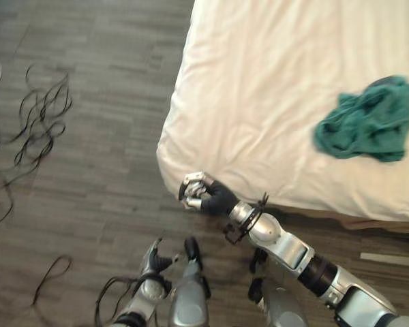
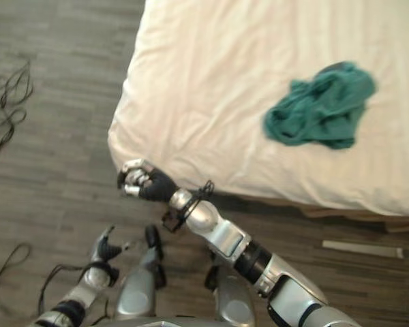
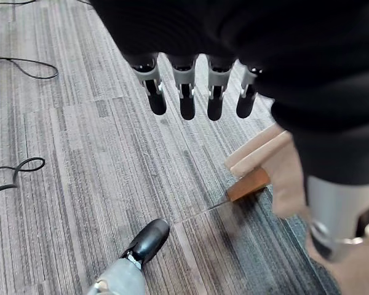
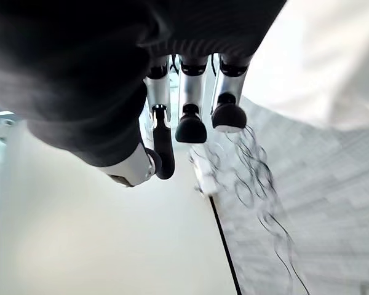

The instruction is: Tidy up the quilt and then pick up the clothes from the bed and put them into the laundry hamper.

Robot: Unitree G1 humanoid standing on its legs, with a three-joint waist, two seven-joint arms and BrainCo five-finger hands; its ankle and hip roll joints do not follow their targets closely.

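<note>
The right hand (image 1: 199, 194), fingers curled on nothing, reaches to the quilt's (image 1: 259, 82) near corner (green clothes (image 1: 368, 122) lie bunched further along it), while the left hand (image 1: 153, 262) hangs relaxed low over the floor (image 1: 88, 136).

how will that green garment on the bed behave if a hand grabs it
The green garment lies crumpled in soft folds on the quilt, so it will probably flop and drape. It looks thin, so likely light. Loose parts may trail or snag when lifted.
</note>
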